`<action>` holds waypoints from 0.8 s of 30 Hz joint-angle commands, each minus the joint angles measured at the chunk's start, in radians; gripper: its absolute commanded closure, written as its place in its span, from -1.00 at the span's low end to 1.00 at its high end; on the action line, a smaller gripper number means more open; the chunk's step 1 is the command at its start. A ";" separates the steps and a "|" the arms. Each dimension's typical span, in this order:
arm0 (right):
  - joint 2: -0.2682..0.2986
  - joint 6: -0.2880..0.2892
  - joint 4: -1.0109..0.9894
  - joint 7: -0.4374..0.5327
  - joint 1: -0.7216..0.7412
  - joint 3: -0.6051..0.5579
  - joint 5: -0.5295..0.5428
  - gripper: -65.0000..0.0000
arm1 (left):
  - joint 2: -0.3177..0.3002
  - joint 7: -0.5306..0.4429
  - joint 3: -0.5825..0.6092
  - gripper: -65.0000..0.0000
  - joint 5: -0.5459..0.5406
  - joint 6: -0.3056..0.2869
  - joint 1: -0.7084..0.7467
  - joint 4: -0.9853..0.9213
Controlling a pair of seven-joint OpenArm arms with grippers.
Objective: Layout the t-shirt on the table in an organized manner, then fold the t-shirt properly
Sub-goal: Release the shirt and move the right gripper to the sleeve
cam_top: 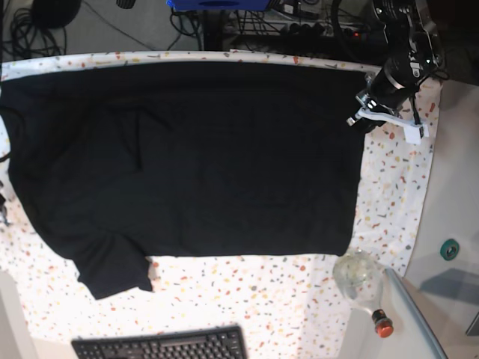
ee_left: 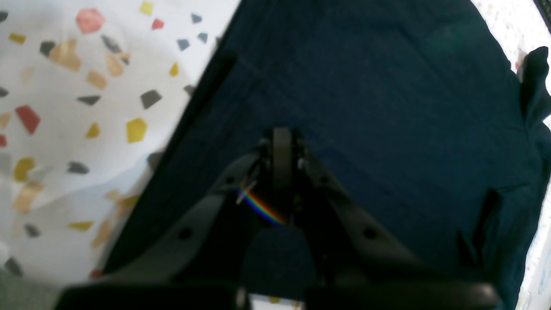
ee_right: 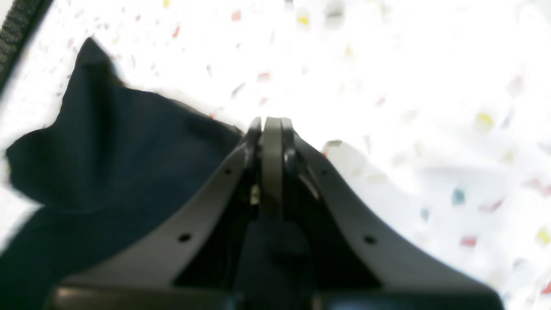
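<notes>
We see the shirt (cam_top: 187, 157) spread flat and wide across the table (cam_top: 284, 299), covering most of its upper part from the far edge down past the middle. One sleeve (cam_top: 112, 273) sticks out toward the near side at the base view's lower left, just above the keyboard (cam_top: 161, 345) but not touching it. The speckled cloth shows bare along the near side and on the base view's right.

Our left gripper (ee_left: 282, 137) sits at the shirt's far corner on the base view's right (cam_top: 367, 101). In its wrist view the two fingers meet at a single narrow tip with no gap between them — closed, and the tip hovers above the dark fabric (ee_left: 387, 107). We cannot tell whether any cloth is pinched between them. The shirt's straight edge runs diagonally past the gripper there, with bare table (ee_left: 64, 129) beside it.

Our right gripper (ee_right: 271, 125) just shows at the base view's left edge. Its wrist view is blurred, but the fingers again come together at one thin tip — closed, over bright table (ee_right: 387, 86), with a bunched, raised part of the shirt (ee_right: 107, 150) just beside it. Whether it grips the fabric we cannot tell.

A clear glass bottle with a red cap lies at the table's near right corner, just past the shirt's corner.
</notes>
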 commanded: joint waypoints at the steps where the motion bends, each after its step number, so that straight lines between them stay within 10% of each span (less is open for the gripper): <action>1: 0.017 0.009 -0.038 0.052 0.042 -0.029 -0.015 1.00 | -0.009 -0.015 -0.007 1.00 -0.012 -0.012 -0.001 0.016; 3: 0.015 0.009 -0.118 0.121 0.060 -0.059 -0.026 0.92 | -0.011 -0.014 -0.047 1.00 -0.012 -0.012 0.001 0.016; 7: 0.015 0.009 -0.122 0.115 0.051 -0.057 -0.029 -0.44 | -0.011 -0.012 -0.122 1.00 -0.012 -0.012 0.002 0.016; 10: 0.012 0.009 -0.121 0.115 0.027 -0.059 -0.029 -0.88 | -0.011 -0.009 -0.170 1.00 -0.010 -0.012 0.004 0.013; 24: -0.041 0.017 -0.121 0.109 -0.016 -0.068 -0.029 -0.11 | -0.011 -0.009 -0.271 1.00 -0.012 -0.012 0.002 -0.063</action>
